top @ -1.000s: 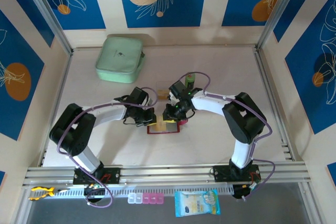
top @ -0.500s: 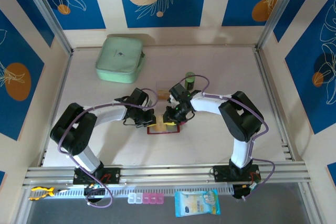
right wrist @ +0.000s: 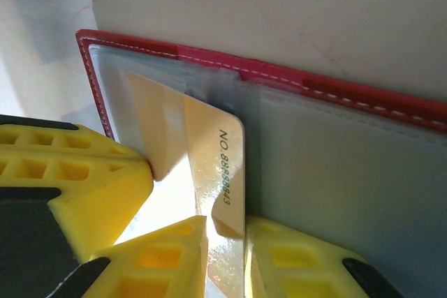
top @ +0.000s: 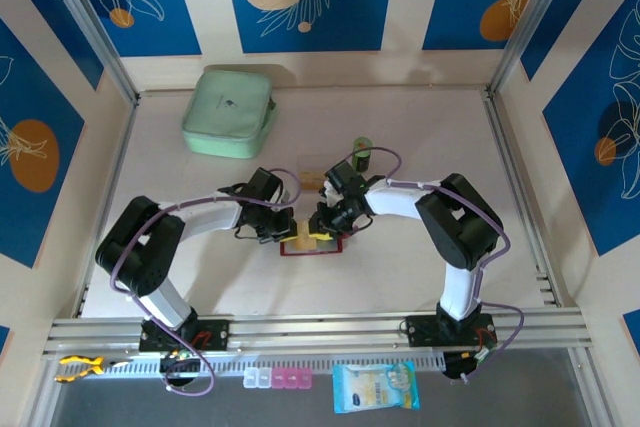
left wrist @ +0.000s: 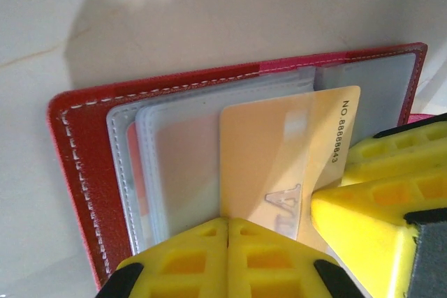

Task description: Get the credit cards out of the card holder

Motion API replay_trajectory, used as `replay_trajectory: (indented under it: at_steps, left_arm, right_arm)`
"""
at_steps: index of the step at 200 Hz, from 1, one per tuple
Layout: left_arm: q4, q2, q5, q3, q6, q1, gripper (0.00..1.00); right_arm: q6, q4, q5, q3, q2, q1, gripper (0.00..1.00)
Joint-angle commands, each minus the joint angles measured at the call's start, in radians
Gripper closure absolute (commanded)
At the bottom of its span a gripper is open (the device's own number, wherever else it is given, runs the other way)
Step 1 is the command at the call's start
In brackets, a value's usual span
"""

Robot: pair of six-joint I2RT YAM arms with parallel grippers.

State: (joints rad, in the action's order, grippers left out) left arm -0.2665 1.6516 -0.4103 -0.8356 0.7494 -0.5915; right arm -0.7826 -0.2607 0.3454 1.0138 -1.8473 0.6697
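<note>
Here the small dark red folding card holder [top: 309,245] lies open and flat on the pale table [top: 400,277], about mid-table, between the two arms. The left gripper [left wrist: 228,225] has its jaws nearly shut on something thin. Its tips are at the lower edge of a yellowish-tan card in the middle of the holder, most likely pinching it. The right gripper [right wrist: 227,229] is still closing on one edge of this thin yellowish-tan plastic card [right wrist: 202,144] printed with a number. That card sits askew, part of it under the sleeve film and part of it out.

The step in hand looks like drawing this first card out. The next move probably calls for a steady pull along the sleeve's opening. The left tips most likely pinch the card itself; if so, they would need to ease off.
</note>
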Motion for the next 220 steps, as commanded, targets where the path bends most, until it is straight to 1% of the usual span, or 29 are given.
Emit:
replay_trajectory:
  at_steps: [1,54,70,110,184,220]
  left_arm:
    - [-0.017,0.021,0.021,0.024,-0.019,-0.006,0.97]
    - [-0.018,0.018,0.021,0.024,-0.021,-0.007,0.97]
    - [-0.020,0.018,0.021,0.021,-0.021,-0.006,0.97]
    - [-0.021,0.008,0.024,0.025,-0.017,-0.007,0.97]
    - [-0.008,0.002,0.024,0.026,-0.020,-0.007,0.97]
    - [-0.025,0.006,0.033,0.004,-0.035,-0.005,0.97]
  right_arm:
    - [-0.016,0.014,0.036,-0.014,0.031,-0.005,0.80]
    - [0.005,-0.025,-0.001,-0.018,0.055,-0.018,0.86]
    - [0.013,-0.040,-0.010,-0.023,0.065,-0.024,0.89]
    - [0.047,-0.107,-0.044,-0.017,0.105,-0.037,0.90]
    - [0.125,-0.240,-0.101,0.068,0.156,-0.039,0.92]
    - [0.216,-0.342,-0.162,0.141,0.171,-0.052,0.94]
